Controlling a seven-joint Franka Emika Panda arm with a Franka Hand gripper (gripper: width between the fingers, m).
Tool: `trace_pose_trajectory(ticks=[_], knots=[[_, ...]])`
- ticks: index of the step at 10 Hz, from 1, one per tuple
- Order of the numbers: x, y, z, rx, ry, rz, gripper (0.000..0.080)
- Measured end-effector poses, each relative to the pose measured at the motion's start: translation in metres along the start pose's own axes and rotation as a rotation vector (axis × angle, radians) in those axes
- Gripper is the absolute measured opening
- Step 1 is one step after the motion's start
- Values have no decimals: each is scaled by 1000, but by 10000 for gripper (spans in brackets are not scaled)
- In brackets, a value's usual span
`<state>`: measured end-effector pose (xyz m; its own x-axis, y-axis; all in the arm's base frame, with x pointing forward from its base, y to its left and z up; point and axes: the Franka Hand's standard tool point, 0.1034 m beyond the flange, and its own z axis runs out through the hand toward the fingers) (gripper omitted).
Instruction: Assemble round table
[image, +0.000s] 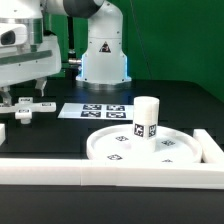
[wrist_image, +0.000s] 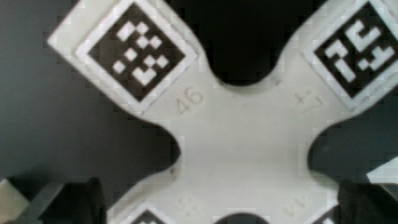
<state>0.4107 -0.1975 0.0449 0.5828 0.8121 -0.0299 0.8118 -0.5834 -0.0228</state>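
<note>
- Gripper (image: 22, 97): hangs low over the black table (image: 60, 135) at the exterior view's far left. Its jaws stand apart and hold nothing.
- Cross-shaped piece (image: 29, 108): lies flat on the table directly under the gripper, just below the fingertips. From the exterior view I cannot tell whether the fingers touch it.
- Wrist view: the cross-shaped piece (wrist_image: 231, 130) fills most of the frame, seen close and blurred. Two of its arms each carry a black-and-white square tag. The marks "46" and "47" can be read near the centre of the piece.
- Marker board (image: 96, 110): lies flat on the table to the exterior view's right of the gripper. It is near the cross-shaped piece but clear of it.
- Robot base (image: 104, 55): stands behind the marker board, farther back than the gripper and to the exterior view's right of it.
- Post (image: 147, 118): stands upright on the disc, well apart from the gripper toward the exterior view's right. It has tags on its side.
- Disc (image: 110, 148): lies flat on the table with its rim up, nearer the camera than the gripper and well to the exterior view's right of it. Tags show on its floor around the foot of the post.
- Rail (image: 60, 174): a long white rail runs across the table, in front of the gripper and the disc.
- A second white rail (image: 213, 150): lies just beside the disc's far side, the thing farthest from the gripper.
</note>
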Motion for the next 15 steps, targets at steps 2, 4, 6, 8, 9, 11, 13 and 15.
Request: trace_pose_trajectory(ticks=[2, 4, 6, 8, 9, 11, 13, 15], knots=[[-3, -1, 2, 3, -1, 5, 649], [-3, -2, 4, 7, -3, 5, 649], [-3, -4, 7, 14, -5, 5, 649], [-4, -6, 12, 22, -9, 5, 649], [-5, -7, 14, 25, -11, 5, 649], [-3, -8, 16, 28, -11, 3, 649], [-4, -9, 17, 31, -13, 4, 649], [-7, -9, 18, 33, -14, 8, 524]])
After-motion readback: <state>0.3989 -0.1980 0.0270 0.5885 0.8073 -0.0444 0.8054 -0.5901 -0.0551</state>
